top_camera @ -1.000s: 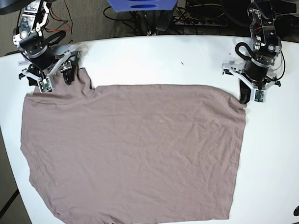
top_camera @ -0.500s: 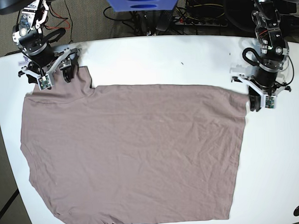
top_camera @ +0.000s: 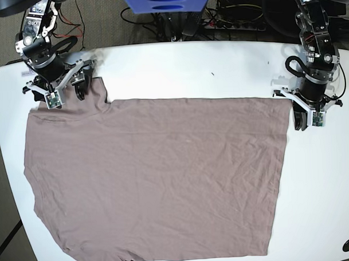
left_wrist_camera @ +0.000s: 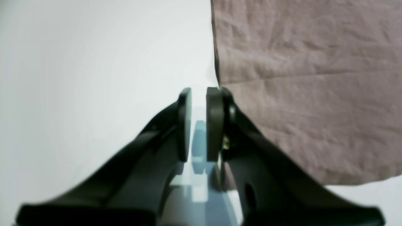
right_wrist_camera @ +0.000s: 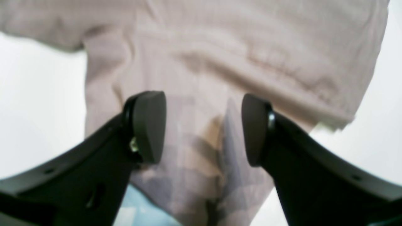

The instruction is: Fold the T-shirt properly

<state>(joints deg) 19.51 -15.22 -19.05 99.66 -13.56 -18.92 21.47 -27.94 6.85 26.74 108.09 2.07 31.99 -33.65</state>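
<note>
On the white rounded table (top_camera: 218, 66), a plain mauve-brown short-sleeved T-shirt of thin, creased fabric (top_camera: 159, 177) lies spread flat, filling the surface from about 9 o'clock across to 3 o'clock, with its lower edge running off at 6.

At 10 o'clock the right gripper (top_camera: 62, 88) hangs over the sleeve. Its jaws stand wide apart, nothing between them, cloth just beneath.

At 2 o'clock the left gripper (top_camera: 304, 115) sits just beside the shirt's top corner, over bare table. Only a narrow slit shows between its pads (left_wrist_camera: 214, 125), and nothing is pinched in them.

Handling, as judged: light, limp, no stiffness; it will sag and drag, and wrinkle if pulled unevenly. Best holds look like the two far corners, at sleeve hem and body edge, pinching both layers together.
</note>
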